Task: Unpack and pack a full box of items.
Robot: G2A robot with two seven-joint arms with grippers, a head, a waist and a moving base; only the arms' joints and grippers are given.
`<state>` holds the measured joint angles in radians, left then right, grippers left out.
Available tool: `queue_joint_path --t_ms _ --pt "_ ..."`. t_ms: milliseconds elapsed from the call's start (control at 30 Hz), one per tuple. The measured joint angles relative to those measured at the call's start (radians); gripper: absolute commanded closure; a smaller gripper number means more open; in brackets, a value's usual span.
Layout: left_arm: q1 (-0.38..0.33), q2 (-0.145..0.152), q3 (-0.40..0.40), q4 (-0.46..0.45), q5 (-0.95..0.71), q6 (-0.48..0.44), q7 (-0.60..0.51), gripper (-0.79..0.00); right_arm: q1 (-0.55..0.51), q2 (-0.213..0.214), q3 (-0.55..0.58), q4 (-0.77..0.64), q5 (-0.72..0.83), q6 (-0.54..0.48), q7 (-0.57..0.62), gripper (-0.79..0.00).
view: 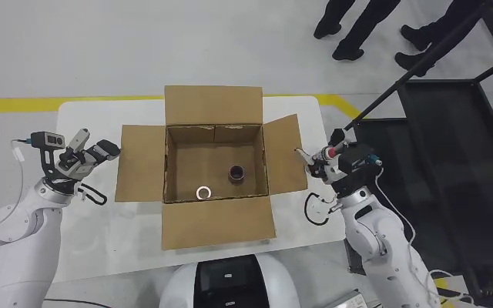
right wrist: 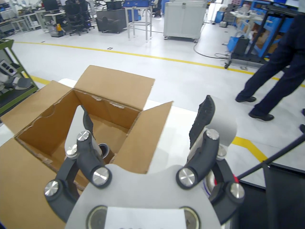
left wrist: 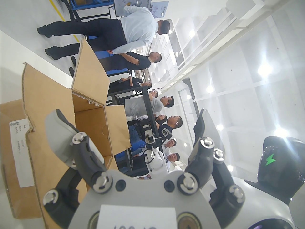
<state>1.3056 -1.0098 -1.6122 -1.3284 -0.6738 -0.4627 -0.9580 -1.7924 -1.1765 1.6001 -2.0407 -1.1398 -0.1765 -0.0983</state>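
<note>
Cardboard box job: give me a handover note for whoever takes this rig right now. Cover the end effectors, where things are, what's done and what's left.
Left end effector: open, holding nothing, beside the box's left flap.
Right end effector: open, holding nothing, by the right flap.
Cardboard box: middle of the white table, all four flaps spread out.
Inside, on the box floor: a dark cylinder and a white ring, apart from each other.
Done: box opened.
Left: both items sit in the box. Whether this is the unpacking or the repacking stage cannot be told, so check before moving.
</note>
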Motion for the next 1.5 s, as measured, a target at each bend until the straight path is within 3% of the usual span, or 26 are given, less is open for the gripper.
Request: queue_joint_path --t_ms 167,267,433,867,1500 --pt "0.000 0.000 0.000 0.000 0.000 0.000 0.000 -0.785 -0.057 0.001 0.111 0.073 0.026 0.010 -0.082 -0.785" --pt "0.000 0.000 0.000 0.000 0.000 0.000 0.000 -0.785 -0.066 0.001 0.123 0.142 0.023 -0.014 -0.121 -0.785" --pt "0.000 0.000 0.000 0.000 0.000 0.000 0.000 -0.785 -0.036 -0.002 0.083 0.283 -0.023 -0.066 -0.199 -0.785" --pt "0.000 0.000 0.000 0.000 0.000 0.000 0.000 -0.785 0.136 -0.021 -0.029 0.633 -0.080 0.002 -0.286 -0.785" --pt "0.000 0.000 0.000 0.000 0.000 0.000 0.000 -0.785 0.322 -0.059 -0.144 0.846 0.001 0.064 -0.306 -0.785"
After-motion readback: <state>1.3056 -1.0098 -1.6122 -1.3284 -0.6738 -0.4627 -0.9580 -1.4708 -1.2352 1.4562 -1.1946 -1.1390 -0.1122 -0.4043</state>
